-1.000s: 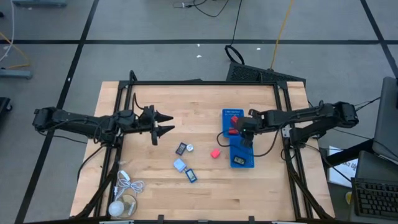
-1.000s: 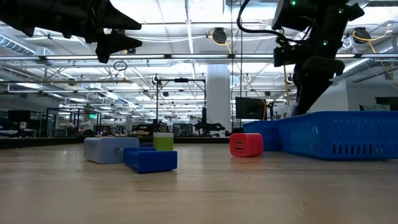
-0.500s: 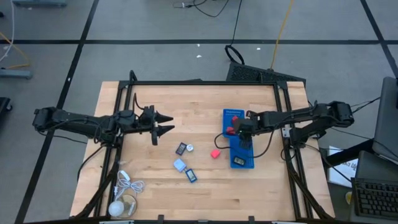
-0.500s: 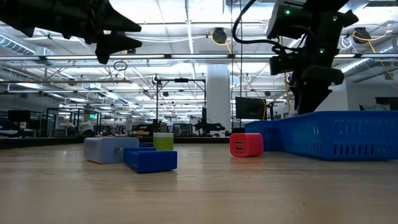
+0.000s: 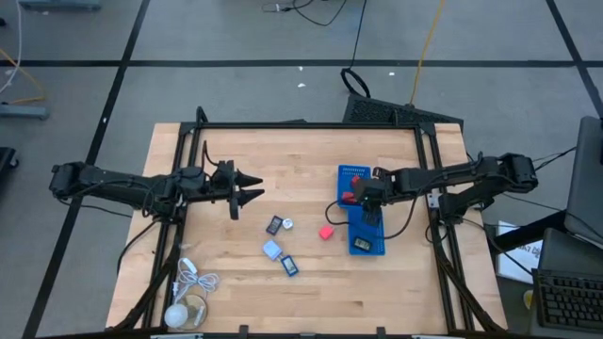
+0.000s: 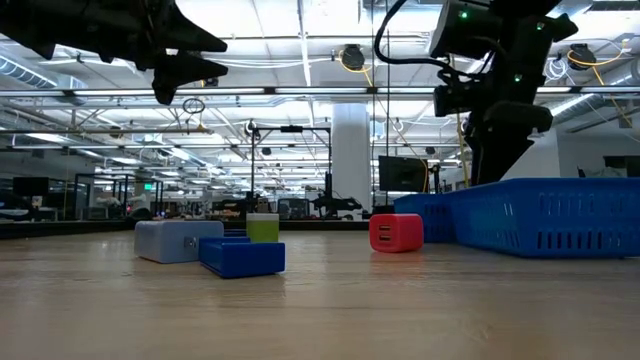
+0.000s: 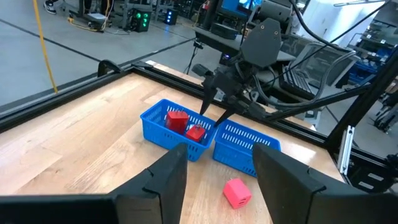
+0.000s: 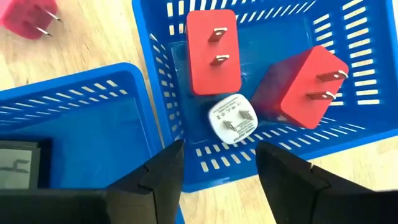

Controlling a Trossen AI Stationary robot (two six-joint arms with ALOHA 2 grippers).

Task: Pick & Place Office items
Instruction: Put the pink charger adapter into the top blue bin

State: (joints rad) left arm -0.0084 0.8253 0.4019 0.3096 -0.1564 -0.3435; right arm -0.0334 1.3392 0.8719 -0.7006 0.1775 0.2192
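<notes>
Two blue trays stand end to end at the table's right [image 5: 352,173]. The far tray [image 8: 348,118] holds two red plug blocks [image 8: 212,51] [image 8: 301,87] and a small white plug [image 8: 232,118]. The near tray [image 8: 81,118] holds a black item with a display [image 8: 15,165]. On the wood lie a red block [image 5: 326,232], a black piece [image 5: 274,225], a pale grey-blue piece [image 5: 272,250] and a blue piece [image 5: 289,265]. My right gripper [image 8: 219,180] hovers open above the far tray and holds nothing. My left gripper [image 5: 251,186] waits open in the air at centre-left.
A coiled white cable with a round white object [image 5: 187,299] lies at the near left corner. A small white round piece [image 5: 287,224] sits beside the black piece. Black frame rails [image 5: 311,124] border the table. Bare wood lies between the left gripper and the trays.
My right gripper has stayed roughly in place above the far tray. It is moving slowly now. The items on the table have stayed where they were.
</notes>
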